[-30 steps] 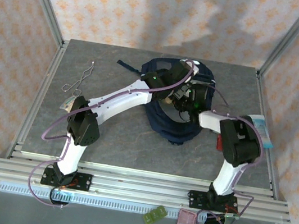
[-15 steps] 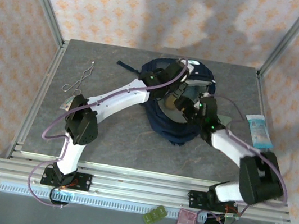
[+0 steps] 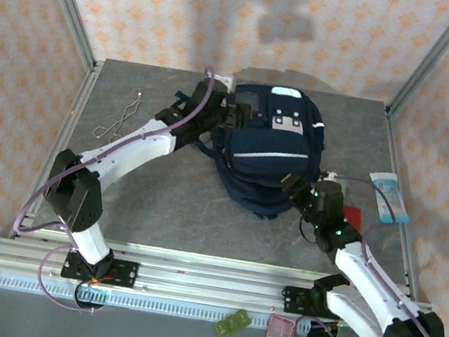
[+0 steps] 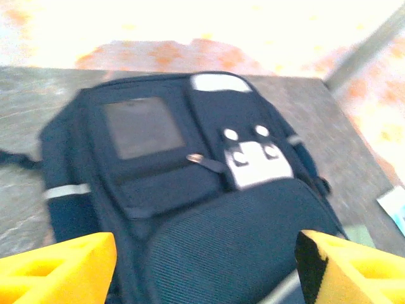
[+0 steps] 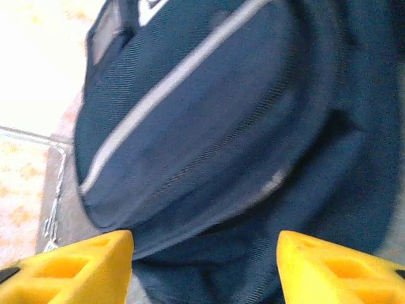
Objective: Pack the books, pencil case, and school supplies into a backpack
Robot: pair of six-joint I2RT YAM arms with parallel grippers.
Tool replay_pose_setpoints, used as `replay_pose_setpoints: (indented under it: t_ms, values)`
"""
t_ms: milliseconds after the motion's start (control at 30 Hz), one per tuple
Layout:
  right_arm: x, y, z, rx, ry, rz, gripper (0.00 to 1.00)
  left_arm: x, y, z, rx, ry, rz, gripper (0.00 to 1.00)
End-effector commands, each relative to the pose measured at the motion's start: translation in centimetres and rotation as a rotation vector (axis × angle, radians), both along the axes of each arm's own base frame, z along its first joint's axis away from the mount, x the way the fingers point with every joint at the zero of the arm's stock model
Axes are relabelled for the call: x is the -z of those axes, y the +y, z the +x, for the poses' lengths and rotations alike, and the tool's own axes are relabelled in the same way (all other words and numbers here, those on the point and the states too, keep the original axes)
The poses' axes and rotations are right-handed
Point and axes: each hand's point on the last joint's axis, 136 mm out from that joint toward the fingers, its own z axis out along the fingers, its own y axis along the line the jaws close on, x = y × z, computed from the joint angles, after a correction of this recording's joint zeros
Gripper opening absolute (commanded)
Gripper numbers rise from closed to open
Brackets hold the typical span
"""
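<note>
The navy backpack (image 3: 268, 151) lies flat at the back middle of the table, front face up, with its white stripe and grey patch showing. My left gripper (image 3: 236, 117) hovers at its upper left edge, open, with nothing between its fingers. The left wrist view looks along the backpack (image 4: 190, 190) past that open gripper (image 4: 205, 256). My right gripper (image 3: 294, 186) sits at the bag's near right corner, open and holding nothing. In the right wrist view the striped backpack (image 5: 209, 114) lies beyond the wide-apart gripper (image 5: 204, 250). The books, pencil case and school supplies are hidden.
A thin bent wire (image 3: 119, 122) lies at the left of the table. A pale blue-and-white packet (image 3: 391, 198) rests near the right edge, with a small red item (image 3: 352, 216) beside my right arm. Green (image 3: 231, 324) and pink (image 3: 280, 331) pieces sit below the front rail.
The backpack's opening has dropped shut and the bag now lies flat. My left gripper came out to the left and opened. My right arm drew back toward the near right.
</note>
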Motion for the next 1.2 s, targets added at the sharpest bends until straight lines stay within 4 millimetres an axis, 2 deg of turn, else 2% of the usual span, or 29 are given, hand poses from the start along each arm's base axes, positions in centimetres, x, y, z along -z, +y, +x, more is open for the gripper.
replay_pose_setpoints:
  t_ms: [0, 33, 133, 233, 367, 467, 533, 567, 600, 633, 667, 733, 833, 933, 1000, 1167]
  values:
    - [1.5, -2.0, -1.0, 0.105, 0.011, -0.008, 0.61, 4.5, 2.1, 2.0, -0.085, 0.113, -0.078, 0.77]
    - [1.2, -2.0, -0.9, 0.106, -0.002, -0.007, 0.62, 5.5, 2.6, 2.6, -0.1, 0.136, -0.079, 0.77]
    - [0.2, -1.7, 0.1, 0.097, -0.012, -0.027, 0.62, 8.2, 2.4, 4.6, -0.098, 0.203, -0.083, 0.77]
    - [0.0, -1.4, 1.4, 0.09, 0.004, -0.057, 0.63, 10.9, 1.4, 6.3, -0.082, 0.259, -0.087, 0.77]
    - [1.6, -1.8, 3.1, 0.119, 0.072, -0.084, 0.63, 13.7, 0.0, 8.3, -0.068, 0.324, -0.092, 0.77]
    - [3.3, -2.0, 4.0, 0.119, 0.14, -0.097, 0.63, 15.4, -0.4, 9.2, -0.074, 0.36, -0.101, 0.73]
    - [4.4, -1.7, 4.5, 0.106, 0.171, -0.111, 0.62, 16.2, -0.6, 9.4, -0.067, 0.368, -0.113, 0.57]
    - [4.6, -1.6, 4.9, 0.102, 0.176, -0.116, 0.62, 16.7, -0.5, 9.5, -0.066, 0.375, -0.114, 0.44]
    - [4.9, -1.5, 5.3, 0.103, 0.185, -0.121, 0.62, 16.9, -0.3, 9.5, -0.081, 0.394, -0.147, 0.23]
    - [5.0, -1.4, 5.6, 0.103, 0.189, -0.125, 0.62, 17.2, -0.1, 9.4, -0.081, 0.404, -0.156, 0.11]
    - [5.1, -1.3, 6.0, 0.099, 0.19, -0.127, 0.61, 17.3, 0.1, 9.1, -0.084, 0.412, -0.173, 0.0]
    - [5.5, -1.1, 6.6, 0.099, 0.196, -0.132, 0.61, 16.9, 0.9, 8.4, -0.095, 0.41, -0.198, 0.0]
    - [6.1, -0.9, 8.0, 0.105, 0.213, -0.14, 0.59, 14.9, 2.2, 6.9, -0.111, 0.379, -0.272, 0.0]
    - [6.2, -0.3, 10.0, 0.103, 0.212, -0.134, 0.57, 12.0, 3.7, 5.3, -0.133, 0.32, -0.328, 0.0]
    - [5.7, 0.4, 12.0, 0.099, 0.2, -0.131, 0.56, 10.4, 4.2, 4.0, -0.134, 0.304, -0.362, 0.0]
    - [2.7, 1.2, 17.2, 0.107, 0.113, -0.15, 0.55, 9.7, 3.0, 1.7, -0.092, 0.334, -0.527, 0.0]
